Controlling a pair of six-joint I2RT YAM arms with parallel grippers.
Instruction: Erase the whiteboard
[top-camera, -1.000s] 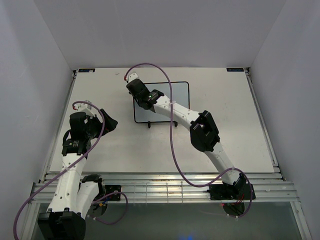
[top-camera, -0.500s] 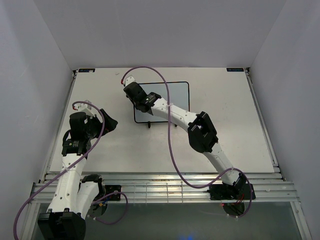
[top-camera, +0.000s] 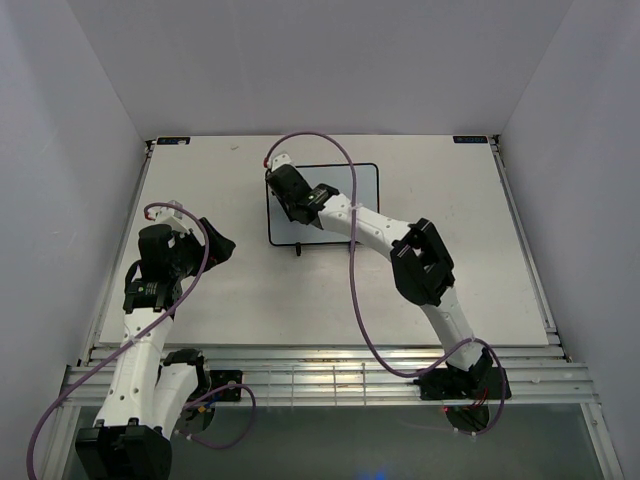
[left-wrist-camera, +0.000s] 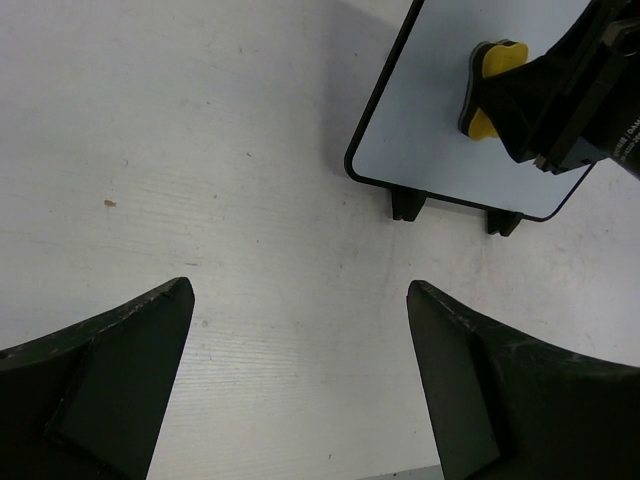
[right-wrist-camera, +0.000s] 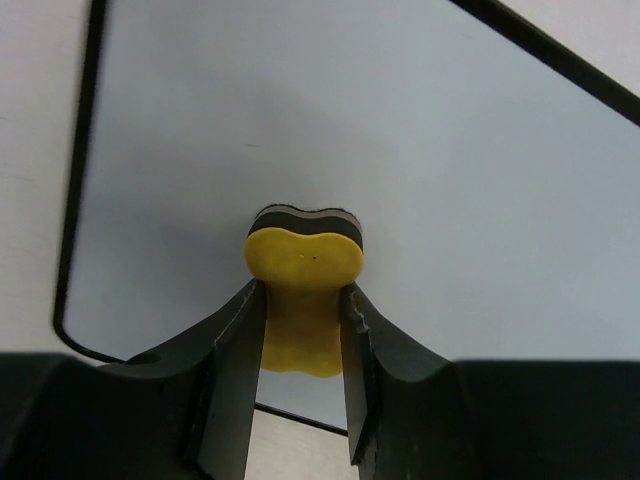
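Pinched yellow eraser against whiteboard

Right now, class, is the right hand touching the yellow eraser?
Touching. The right wrist view shows both fingers of the right hand clamped against the yellow eraser.

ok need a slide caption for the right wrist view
Right gripper clamps the yellow eraser, its dark pad against the whiteboard, one small faint mark visible in this view.

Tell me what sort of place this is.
Probably a robot test booth: plain white walls close in a white table, a left arm and right arm are bolted to a metal rail, and a small whiteboard stands on the table.
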